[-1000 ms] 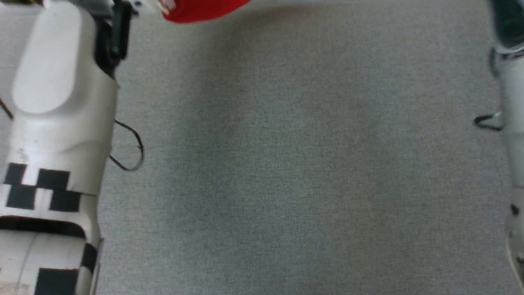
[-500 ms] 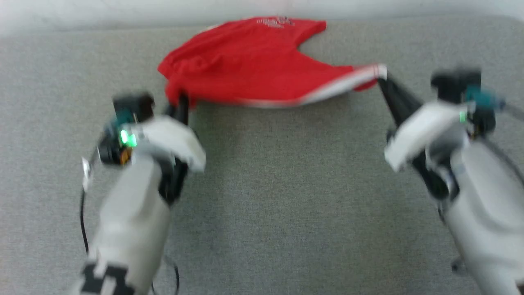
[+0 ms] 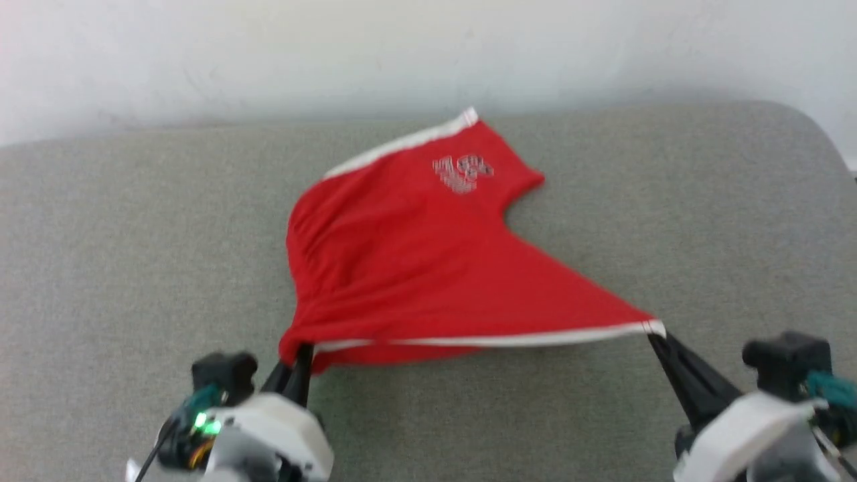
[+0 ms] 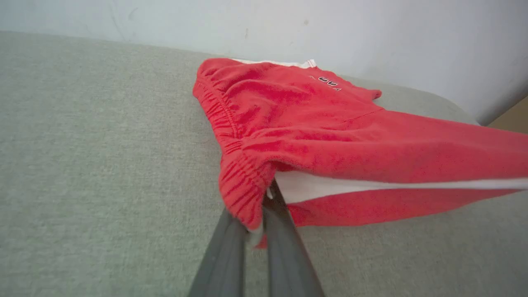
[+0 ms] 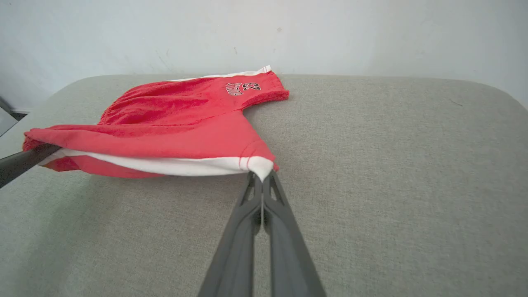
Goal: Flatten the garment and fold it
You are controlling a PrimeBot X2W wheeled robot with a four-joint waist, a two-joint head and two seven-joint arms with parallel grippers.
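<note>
**Figure: the garment stretched between two grips, flattening stage.**

The garment (image 3: 415,261) occupies the centre of the head view, on the grey padded surface (image 3: 134,268) below the pale wall (image 3: 268,53). My left gripper (image 3: 299,358), at the lower left, has its fingers pressed together on the near corner of the gathered waistband (image 4: 229,136). My right gripper (image 3: 659,343), at the lower right, is pinched tight on the white-tipped corner of a leg hem. The white side stripe (image 3: 495,340) runs taut between the two grips. Both wrist views show this near edge lifted clear of the surface. The far leg, with its print (image 3: 463,173) at the upper centre, lies on the surface near the wall.

*Progress.* I judge the task to be in its first half. The shorts are pulled out along one side, but they are not yet flat: the near edge hangs in the air, and the cloth puckers below the waistband at the left of the frame. The raised edge has to be laid down and the wrinkles smoothed. No fold is made yet, so all the folding is left.

*Containers.* The work goes on directly on the open padded surface, and the garment sits in no holder.
</note>
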